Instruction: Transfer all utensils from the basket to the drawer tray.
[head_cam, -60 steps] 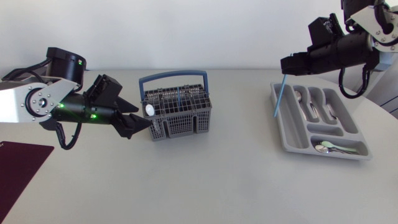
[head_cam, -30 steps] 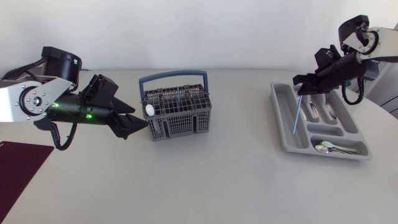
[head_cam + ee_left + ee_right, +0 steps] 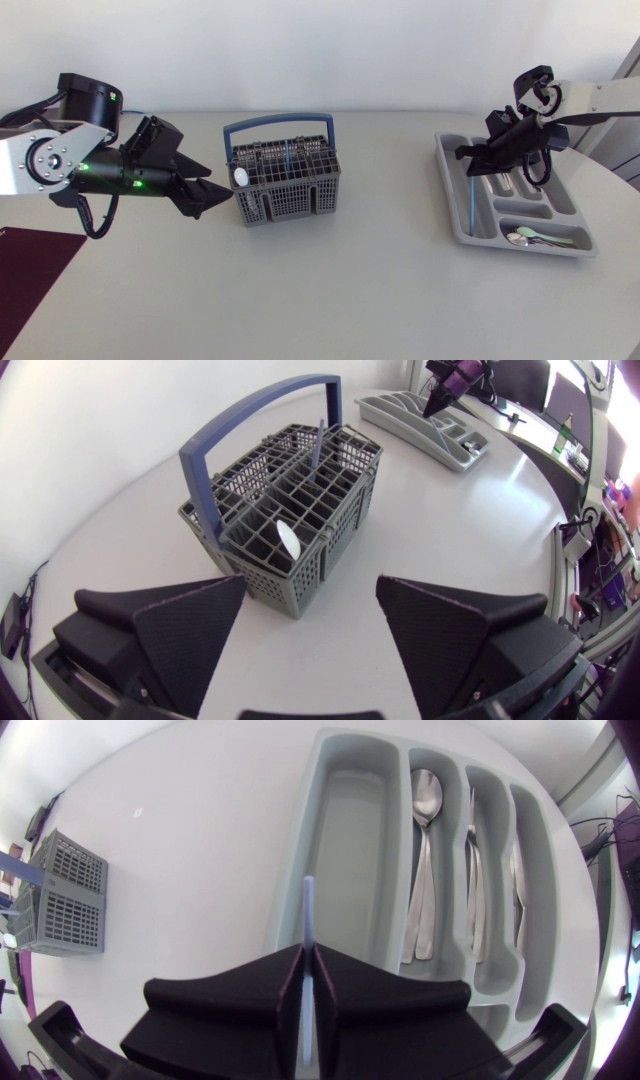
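Blue utensil (image 3: 470,195) clamped in my right end effector (image 3: 467,154), at the tray's (image 3: 449,190) long empty slot.
I hold it in line with that slot so it can go in lengthwise, beside the spoons (image 3: 424,870) already sorted. My left end effector (image 3: 213,196) waits wide open just beside the basket (image 3: 290,200), ready for the white spoon (image 3: 241,177) left inside.

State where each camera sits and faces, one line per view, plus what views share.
Head view: above the table, looking down; shows left gripper beside the basket, right gripper over the tray.
Left wrist view: on the left arm, facing the basket; its open fingers show.
Right wrist view: on the right arm, looking into the tray; fingers shut on a blue utensil.
All three show basket and tray.
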